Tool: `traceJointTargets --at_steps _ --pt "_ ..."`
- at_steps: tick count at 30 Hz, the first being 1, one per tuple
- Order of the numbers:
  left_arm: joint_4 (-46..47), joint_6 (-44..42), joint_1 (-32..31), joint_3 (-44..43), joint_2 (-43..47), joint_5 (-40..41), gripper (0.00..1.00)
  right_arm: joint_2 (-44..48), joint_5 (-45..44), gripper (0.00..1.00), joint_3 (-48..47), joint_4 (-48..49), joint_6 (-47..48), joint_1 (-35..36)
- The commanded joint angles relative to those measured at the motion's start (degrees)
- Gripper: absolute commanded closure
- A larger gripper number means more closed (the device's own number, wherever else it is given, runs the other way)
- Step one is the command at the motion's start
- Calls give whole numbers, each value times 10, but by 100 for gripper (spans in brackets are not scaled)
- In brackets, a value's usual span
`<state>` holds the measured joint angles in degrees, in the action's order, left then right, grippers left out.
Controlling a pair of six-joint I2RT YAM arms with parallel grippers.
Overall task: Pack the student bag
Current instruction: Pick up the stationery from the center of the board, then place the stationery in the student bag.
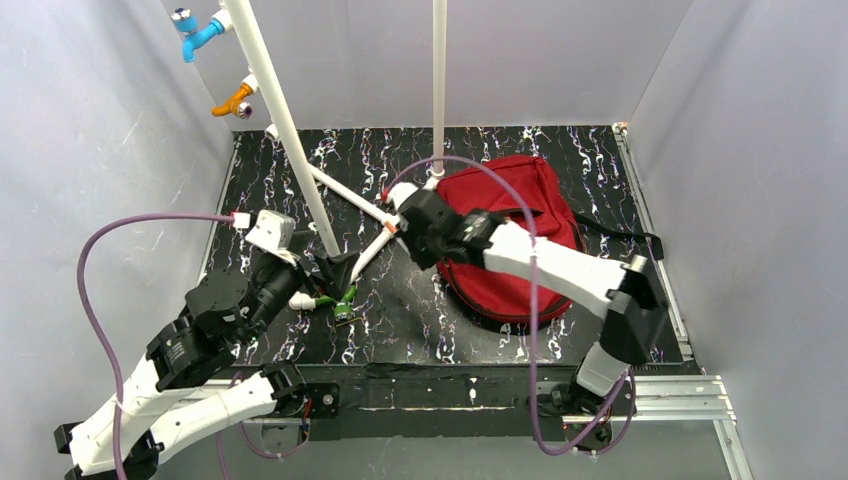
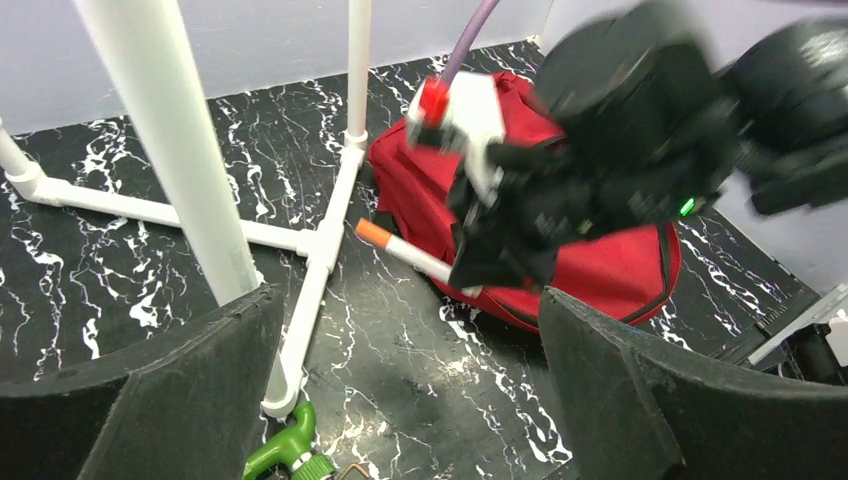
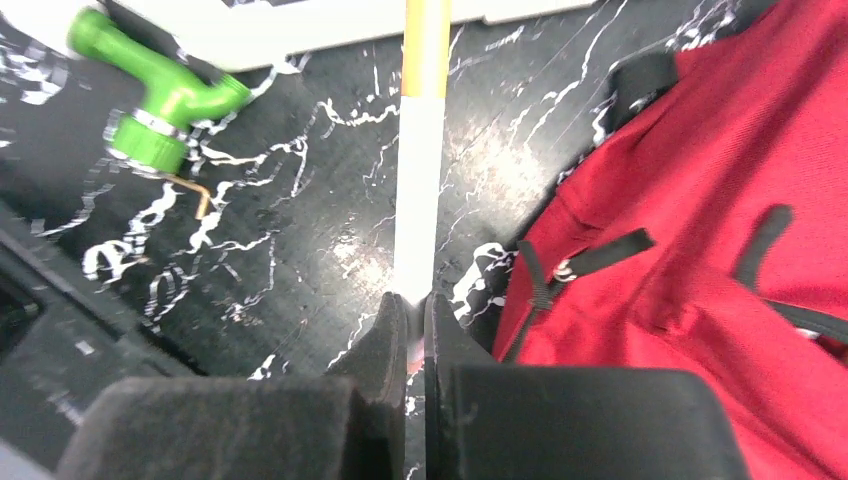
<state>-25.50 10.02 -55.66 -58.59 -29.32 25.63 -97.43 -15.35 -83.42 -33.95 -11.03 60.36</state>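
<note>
Right hand [image 3: 407, 308] pinching pen [image 3: 420, 170], beside student bag [image 3: 720, 200] edge

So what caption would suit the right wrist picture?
Right gripper pinches an orange-capped pen beside the red bag.

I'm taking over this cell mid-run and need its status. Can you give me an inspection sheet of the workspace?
Surface: black marbled tabletop, no spills seen.
Job's things: student bag lies right of centre; whether it is open cannot be told. White marker with orange cap is beside it, outside.
Clutter: green tap fitting on the table.
Grippers: right gripper, jaws shut on the marker; left gripper, jaws open, nothing between them.
Cables: purple cable loops off the left arm; another arcs over the bag.
Surroundings: white pipe frame carrying a blue tap and an orange tap; grey walls.
</note>
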Motion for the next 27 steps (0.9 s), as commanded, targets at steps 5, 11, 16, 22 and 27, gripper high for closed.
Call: traceJointTargets --at_steps 5,11,16,22,27 --pt "56 2 2 3 -49 -37 2 151 286 99 87 -49 67 -147" --pt "71 16 1 9 -68 -55 2 290 237 99 190 -61 6 -240" --pt "73 17 1 8 -74 -61 2 288 193 99 166 -160 -4 -299" --pt "70 29 1 12 -71 -67 2 221 156 99 97 -272 1 -325" --pt "72 41 2 17 -67 -69 2 178 135 99 63 -249 -3 -340"
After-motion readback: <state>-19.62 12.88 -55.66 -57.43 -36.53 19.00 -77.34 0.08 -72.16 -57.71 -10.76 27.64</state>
